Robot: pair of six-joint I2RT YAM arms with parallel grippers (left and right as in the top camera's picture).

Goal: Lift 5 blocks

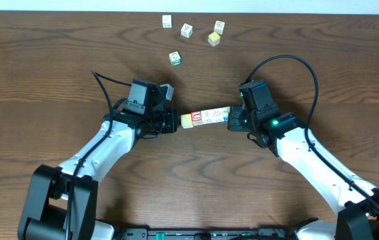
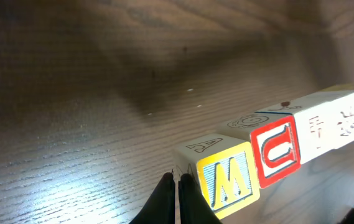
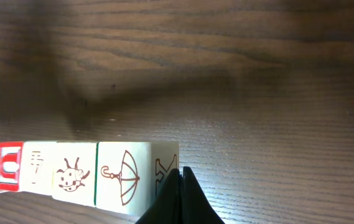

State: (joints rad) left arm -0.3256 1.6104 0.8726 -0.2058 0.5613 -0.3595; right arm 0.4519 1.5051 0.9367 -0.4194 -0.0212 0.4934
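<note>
Pressing inward from both ends, the two grippers clamp the blocks (image 1: 206,117) into a single straight row near the middle of the table (image 1: 42,67).

**Left gripper.** The left gripper (image 1: 176,122) is seen with its fingers closed together, with no gap between the tips in the left wrist view (image 2: 177,186). The closed tips are set against the outer side of the yellow block (image 2: 229,180), which forms the left end of the row. Nothing is held between the fingers.

**Right gripper.** The right gripper (image 1: 229,119) is likewise fully closed (image 3: 180,180). Its joined tips are pressed against the end face of the umbrella block (image 3: 124,177), which forms the right end of the row.

**Row order.** From left to right, the yellow block is followed by the red-bordered block (image 2: 278,150), then by three whitish blocks (image 3: 74,176), the middle one marked with a ladybird. All five are in face-to-face contact.

**Position.** In both wrist views, the shadow of the row is cast on the wood well apart from the blocks themselves, so the row appears to be held clear of the surface.

**Other items.** A green-bordered cube (image 1: 174,59) lies beyond the row. Four loose cubes (image 1: 187,30) are grouped near the far edge, one of them a pale yellow.
</note>
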